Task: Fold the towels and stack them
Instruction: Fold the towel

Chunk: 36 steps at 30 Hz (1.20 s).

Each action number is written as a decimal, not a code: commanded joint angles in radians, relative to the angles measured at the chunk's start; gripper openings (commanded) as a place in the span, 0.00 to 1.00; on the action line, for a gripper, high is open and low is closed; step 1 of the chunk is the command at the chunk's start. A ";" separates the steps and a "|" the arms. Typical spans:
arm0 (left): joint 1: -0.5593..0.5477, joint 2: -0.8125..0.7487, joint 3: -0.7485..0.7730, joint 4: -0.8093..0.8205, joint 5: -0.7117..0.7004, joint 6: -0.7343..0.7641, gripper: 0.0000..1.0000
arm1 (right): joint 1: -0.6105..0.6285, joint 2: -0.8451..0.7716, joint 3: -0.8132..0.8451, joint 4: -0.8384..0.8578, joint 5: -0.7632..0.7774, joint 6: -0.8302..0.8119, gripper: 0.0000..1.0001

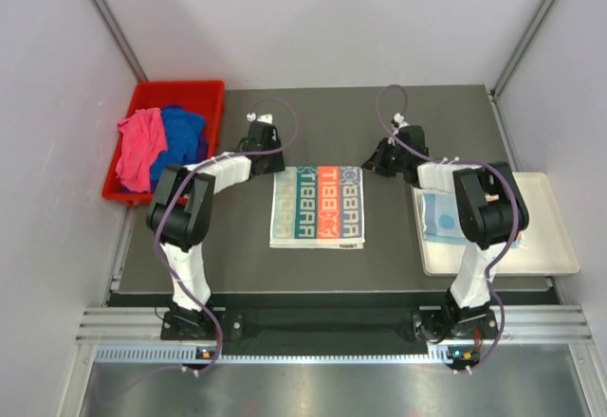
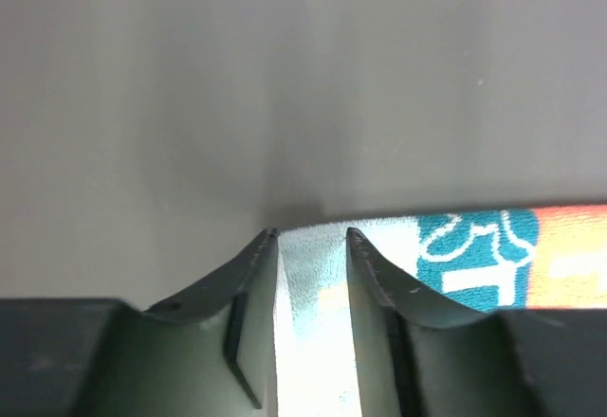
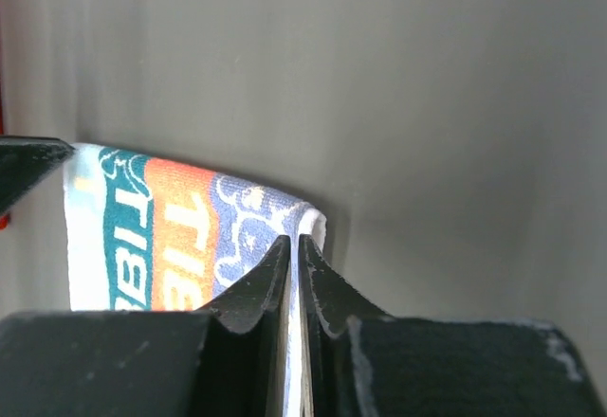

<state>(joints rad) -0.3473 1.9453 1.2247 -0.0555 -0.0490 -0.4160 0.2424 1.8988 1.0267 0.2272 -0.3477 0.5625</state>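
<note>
Right tool [image 3: 294, 243] — shut, empty, just off lettered towel [image 3: 175, 232]

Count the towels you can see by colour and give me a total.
Pink towel: 1
Royal blue towel: 1
Cream lettered towel: 1
Light blue towel: 1
Purple towel: 1
Total: 5

Dark grey table [image 1: 332, 128] here: cream lettered towel [image 1: 318, 208] spread flat mid-table, red bin [image 1: 180, 86] up at the far-left corner, white tray [image 1: 548, 239] sitting along the right edge.
</note>
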 commanded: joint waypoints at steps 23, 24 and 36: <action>0.010 -0.010 0.068 -0.150 -0.026 0.060 0.48 | 0.149 0.045 0.219 -0.287 0.268 -0.210 0.38; 0.008 -0.005 0.067 -0.149 -0.037 0.060 0.48 | 0.153 0.057 0.226 -0.302 0.288 -0.211 0.38; 0.008 0.030 0.050 -0.130 -0.068 0.045 0.49 | 0.193 0.074 0.257 -0.358 0.443 -0.250 0.38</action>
<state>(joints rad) -0.3424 1.9572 1.2701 -0.1947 -0.0933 -0.3653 0.4168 1.9629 1.2427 -0.1036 0.0380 0.3401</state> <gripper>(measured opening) 0.489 0.382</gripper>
